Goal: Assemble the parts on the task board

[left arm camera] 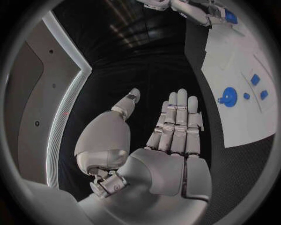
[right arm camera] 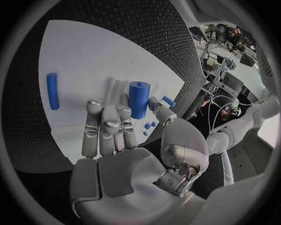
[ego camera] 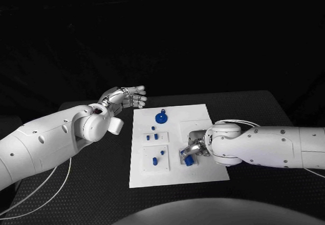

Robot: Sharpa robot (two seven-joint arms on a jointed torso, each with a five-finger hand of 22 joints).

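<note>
Task board [ego camera: 196,115] lies at the middle of the tabletop [ego camera: 258,106], carrying small blue parts [ego camera: 161,117]. Left robot hand [ego camera: 124,98] hovers off the board's far left corner, fingers straight and apart, holding nothing. Right robot hand [ego camera: 195,149] is lowered over the board's near right area, fingers bent beside a tilted blue cylinder [right arm camera: 138,98]; whether it grips the cylinder cannot be determined, its forearm hiding the contact.

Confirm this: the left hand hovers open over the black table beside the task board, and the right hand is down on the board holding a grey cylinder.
One detail is wrong: the cylinder is blue, not grey, as the right wrist view shows. The rest stands: the left hand hovers open over the black table beside the task board, and the right hand is down on the board at that blue cylinder, with its thumb and fingers around it.
</note>
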